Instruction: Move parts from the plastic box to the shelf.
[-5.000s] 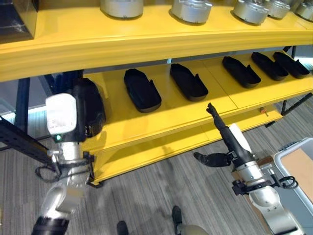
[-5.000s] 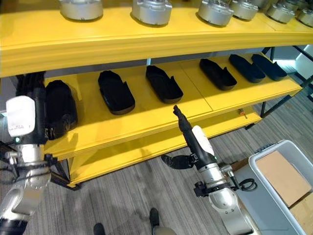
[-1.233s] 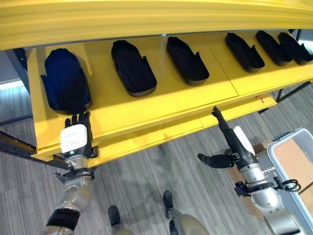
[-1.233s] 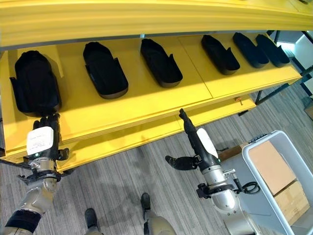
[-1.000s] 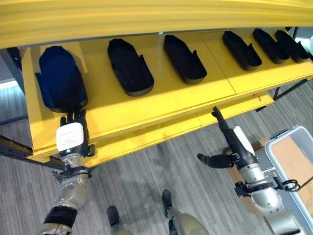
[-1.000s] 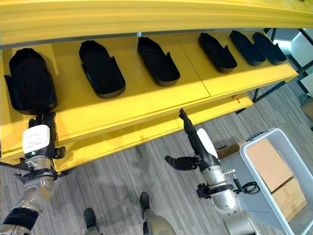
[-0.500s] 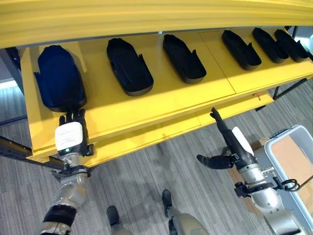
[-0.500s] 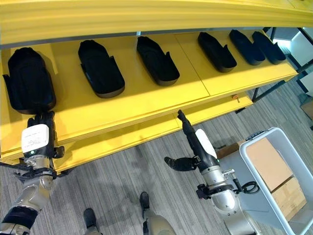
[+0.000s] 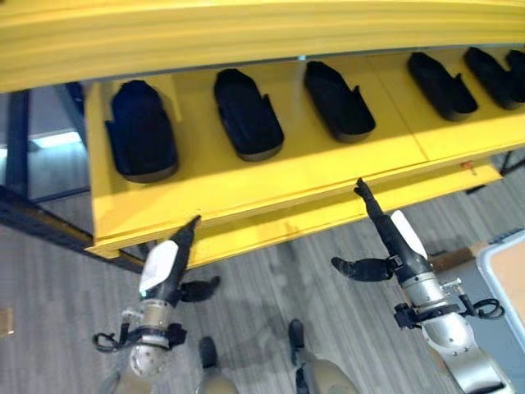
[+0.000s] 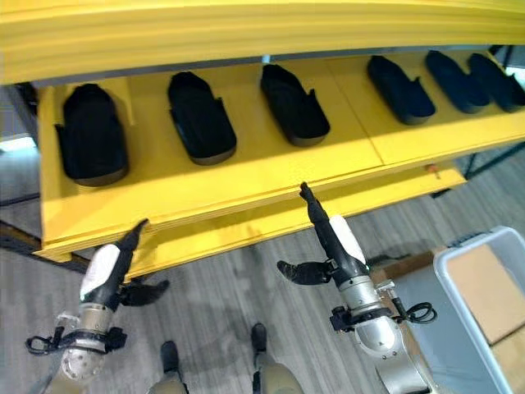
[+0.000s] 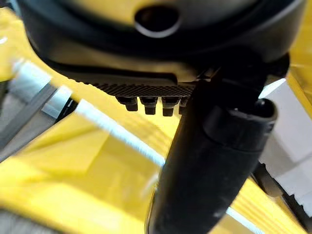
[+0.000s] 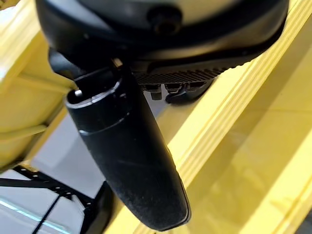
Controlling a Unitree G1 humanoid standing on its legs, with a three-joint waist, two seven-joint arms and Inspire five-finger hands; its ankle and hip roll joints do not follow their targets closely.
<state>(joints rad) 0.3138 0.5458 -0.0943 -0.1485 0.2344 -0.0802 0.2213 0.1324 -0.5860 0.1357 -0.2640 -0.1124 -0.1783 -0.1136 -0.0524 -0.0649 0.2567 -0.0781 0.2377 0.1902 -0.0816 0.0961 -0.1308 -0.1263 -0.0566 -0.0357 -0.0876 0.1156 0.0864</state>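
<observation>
Parts point(image 9: 141, 139) are lying in a row across the upper half of the frame on the yellow shelf point(image 9: 271, 176); the leftmost one is resting free at upper left, since the left hand point(image 9: 164, 263) has come away from it and is now hanging below the shelf edge at lower left, fingers straight, holding nothing; so that part looks delivered; the right hand point(image 9: 392, 242) is still pointing up at centre right, fingers straight and empty; the plastic box point(image 10: 459, 287) is being cut off at lower right, its contents hard to make out.

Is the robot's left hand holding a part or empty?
Empty: the left hand has straight fingers below the yellow shelf, thumb out, nothing between them.
</observation>
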